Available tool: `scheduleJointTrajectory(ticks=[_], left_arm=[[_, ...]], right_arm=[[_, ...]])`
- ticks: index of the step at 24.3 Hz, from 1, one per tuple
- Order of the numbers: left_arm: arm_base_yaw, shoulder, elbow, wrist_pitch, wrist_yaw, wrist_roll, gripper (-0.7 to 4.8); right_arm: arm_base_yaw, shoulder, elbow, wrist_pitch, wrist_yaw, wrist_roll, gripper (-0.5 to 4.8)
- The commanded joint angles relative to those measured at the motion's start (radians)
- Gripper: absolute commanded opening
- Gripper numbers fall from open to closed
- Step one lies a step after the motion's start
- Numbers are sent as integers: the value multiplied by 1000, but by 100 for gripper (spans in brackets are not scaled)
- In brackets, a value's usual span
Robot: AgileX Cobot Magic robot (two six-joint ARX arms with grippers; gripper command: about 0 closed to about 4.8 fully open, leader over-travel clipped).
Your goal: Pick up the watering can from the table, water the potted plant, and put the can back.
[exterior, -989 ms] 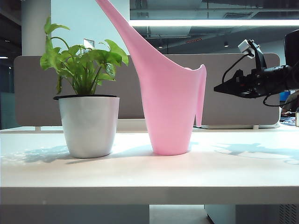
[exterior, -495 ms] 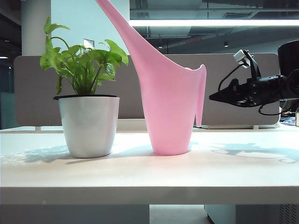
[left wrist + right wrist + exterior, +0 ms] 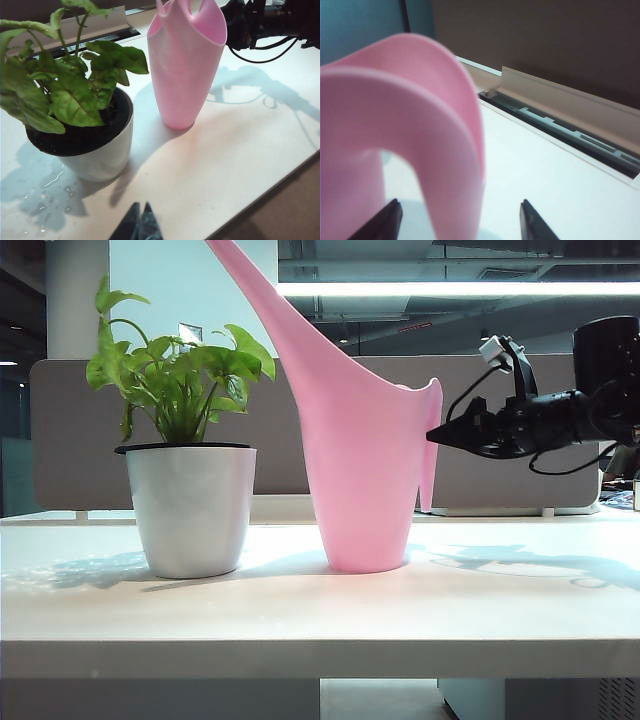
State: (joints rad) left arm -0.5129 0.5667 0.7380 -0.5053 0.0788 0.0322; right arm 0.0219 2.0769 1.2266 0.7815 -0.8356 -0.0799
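Note:
The pink watering can [image 3: 360, 470] stands upright on the white table [image 3: 300, 620], just right of the potted plant [image 3: 190, 500]. My right gripper [image 3: 435, 435] points level at the can's drooping handle from the right. In the right wrist view this gripper [image 3: 461, 207] is open, and the handle [image 3: 445, 150] hangs between its fingertips [image 3: 526, 207] with gaps on both sides. My left gripper [image 3: 141, 207] is shut and empty above the table's near side, in front of the plant [image 3: 75, 95] and the can [image 3: 185, 65].
A grey partition [image 3: 520, 480] runs behind the table. A cable channel [image 3: 560, 125] lies along the table's back edge. Water drops [image 3: 50, 195] sit on the tabletop by the white pot. The table's edge [image 3: 280, 185] passes close to my left gripper.
My right gripper has moved left, from well clear of the can up to its handle. The can and plant have not moved.

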Motion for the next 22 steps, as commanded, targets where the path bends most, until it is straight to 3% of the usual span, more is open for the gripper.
scheduleJointTrajectory(ticks=[1,18,22], left_arm=[[0,-1,3,13,4,1,3],[0,-1,3,13,4,1,3],[0,-1,3,14,4,1,3]], right_arm=[[5,-2,30,-19,7,-4,326],[63,75,96,-32,32,-3,322],[66,86,127,-51,30,2,208]])
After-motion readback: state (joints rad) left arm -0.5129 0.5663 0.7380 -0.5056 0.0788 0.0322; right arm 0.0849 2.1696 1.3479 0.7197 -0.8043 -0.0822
